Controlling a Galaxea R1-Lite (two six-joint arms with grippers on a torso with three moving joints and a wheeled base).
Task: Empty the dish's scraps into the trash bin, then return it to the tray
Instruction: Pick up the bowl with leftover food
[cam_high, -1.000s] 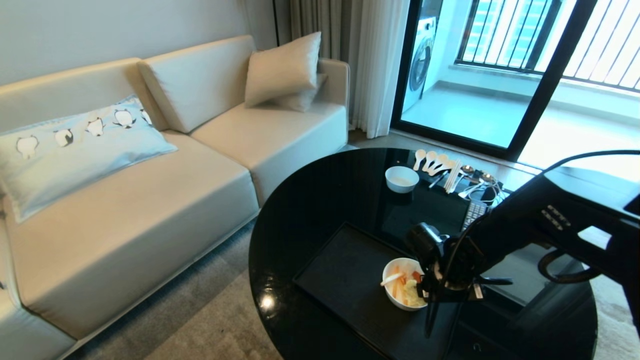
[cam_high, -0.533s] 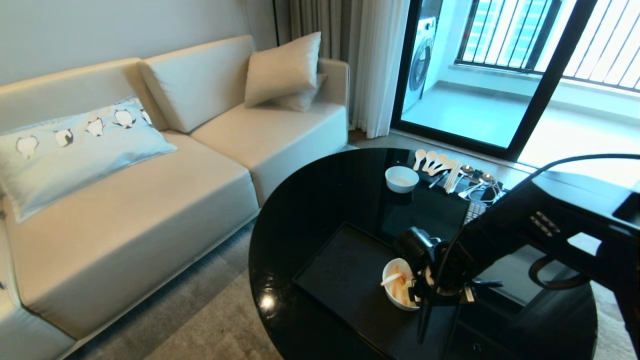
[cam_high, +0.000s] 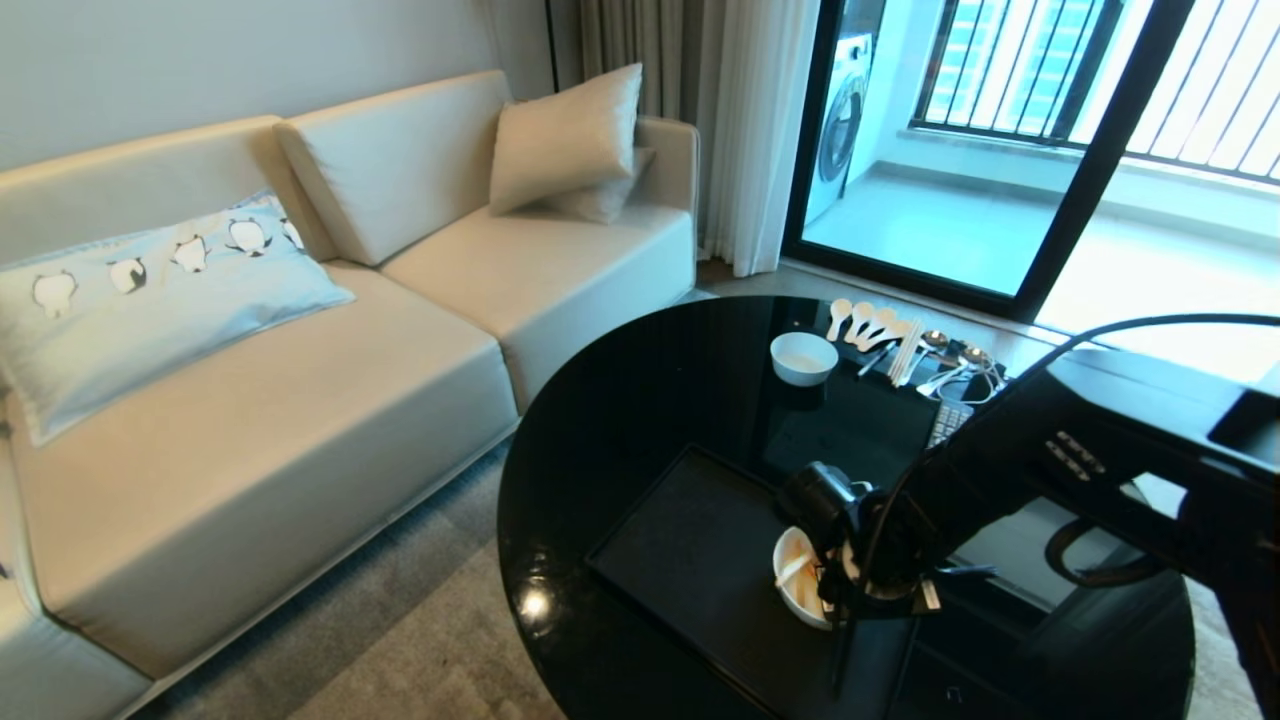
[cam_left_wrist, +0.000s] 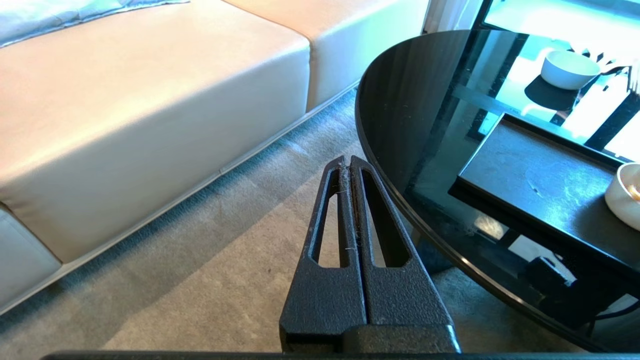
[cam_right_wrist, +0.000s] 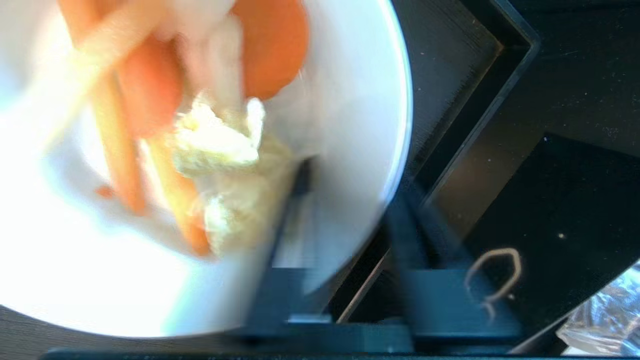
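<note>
While the right gripper (cam_right_wrist: 345, 215) is closing its jaws over the rim of the white bowl (cam_high: 795, 580) at lower centre on the black tray (cam_high: 680, 550), you are needing a level lift, keeping the scraps (cam_right_wrist: 200, 140) inside.

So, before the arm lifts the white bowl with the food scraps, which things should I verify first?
1. Right pincer shut across the dish wall, one finger inside and one outside: not yet, still closing.
2. Grip firm enough to lift: cannot tell.
3. Scraps all inside the dish, none on the tray: ok.
4. Trash bin located: cannot tell; only some clear plastic shows in the right wrist view.
5. Left pincer shut and parked over the carpet, away from the dish: ok.
</note>
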